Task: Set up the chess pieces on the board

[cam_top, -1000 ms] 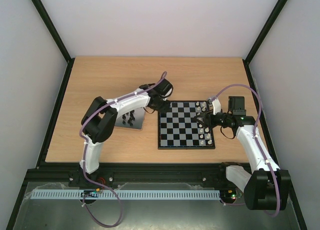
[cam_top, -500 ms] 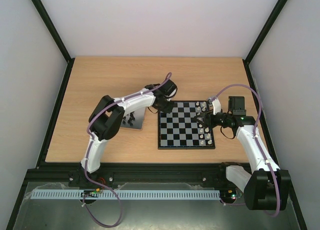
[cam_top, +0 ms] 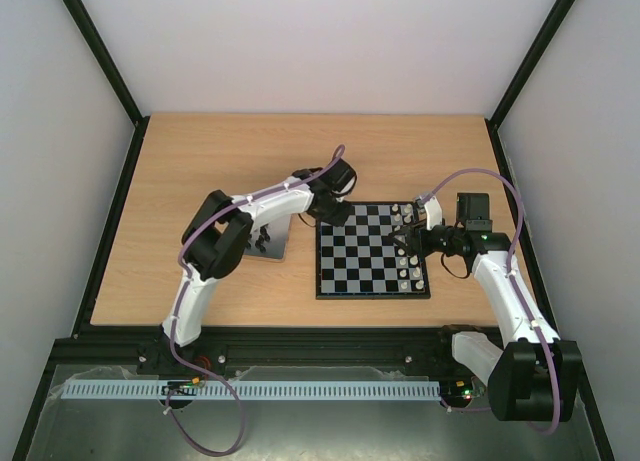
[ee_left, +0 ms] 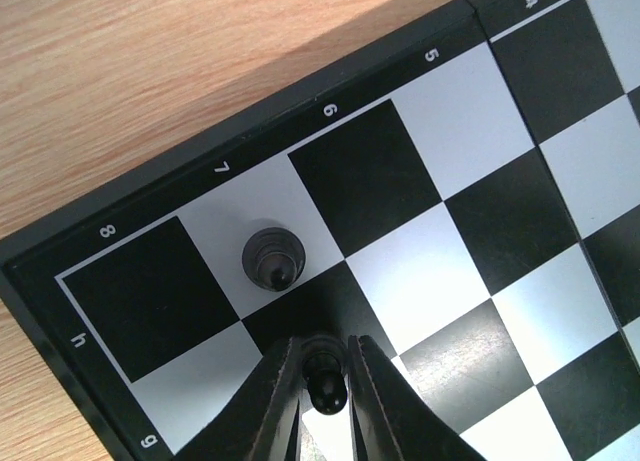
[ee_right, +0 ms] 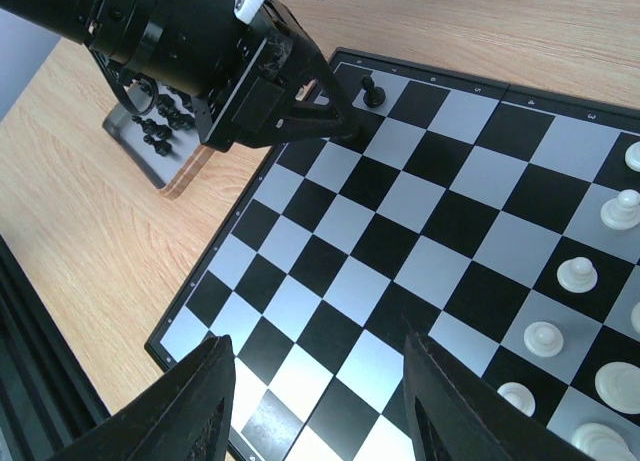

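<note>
Though unseen from above, L fingers (ee_left: 265,406) pinch black pawn (ee_left: 325,386)

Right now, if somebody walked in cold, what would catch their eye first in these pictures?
The left claw pinching a black pawn over the far left corner of the board, beside a second pawn already standing there. Then the white pieces lined along the board's right edge, with the right claw open near them.
</note>
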